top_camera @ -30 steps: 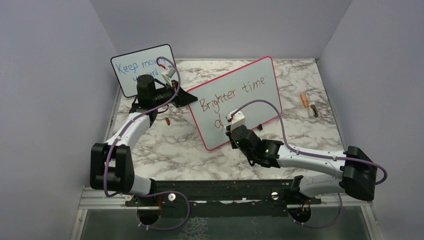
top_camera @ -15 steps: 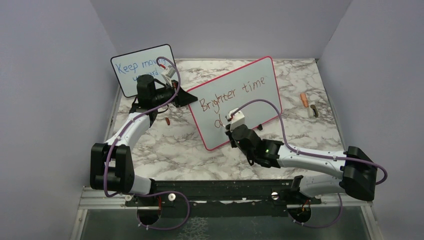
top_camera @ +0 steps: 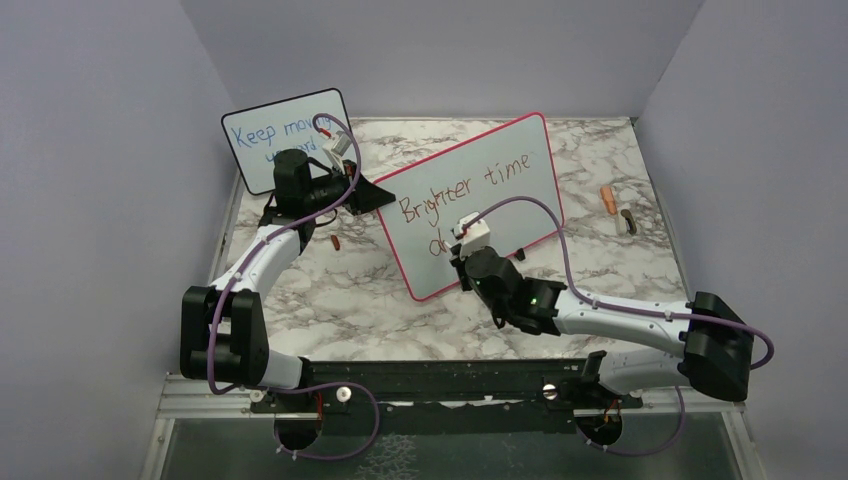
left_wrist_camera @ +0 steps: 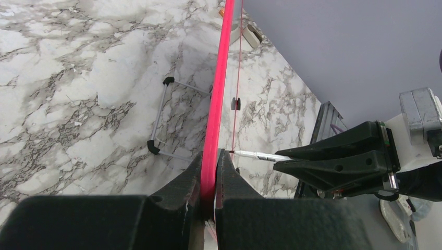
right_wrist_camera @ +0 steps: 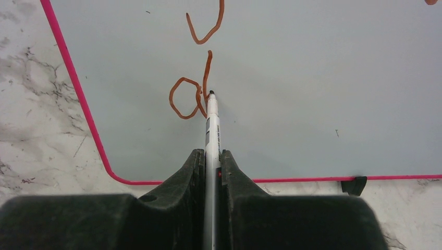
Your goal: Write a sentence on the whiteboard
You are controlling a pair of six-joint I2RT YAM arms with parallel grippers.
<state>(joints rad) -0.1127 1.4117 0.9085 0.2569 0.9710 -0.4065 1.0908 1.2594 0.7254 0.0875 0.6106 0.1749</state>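
From above, the whiteboard (top_camera: 520, 205) stands tilted across the middle of the marble counter (top_camera: 340, 310), its pink-framed face turned toward the near edge. The sentence (top_camera: 470, 188) reads "Brighter time" on the upper line, with the first strokes of a second line below it. The left claw (top_camera: 385, 203) is at the board's left edge. The right claw (top_camera: 462, 250) is at the lower left part of the face. A smaller board (top_camera: 265, 135) with blue writing leans in the far left corner. A small orange piece (top_camera: 608, 199) and a dark piece (top_camera: 628, 221) lie near the right edge, and a tiny red bit (top_camera: 336, 242) lies on the left side of the counter. In the left wrist view, that claw's fingers are pressed onto the pink frame, pinching the board seen edge-on, with a wire stand (left_wrist_camera: 167, 117) on the counter behind it. A marker (left_wrist_camera: 258, 155) reaches the front face from the other claw. In the right wrist view, the fingers pinch the white marker upright between them. Its dark tip touches the board just beside a reddish-brown loop and upstroke, above the bottom frame and a black foot (right_wrist_camera: 355, 185).
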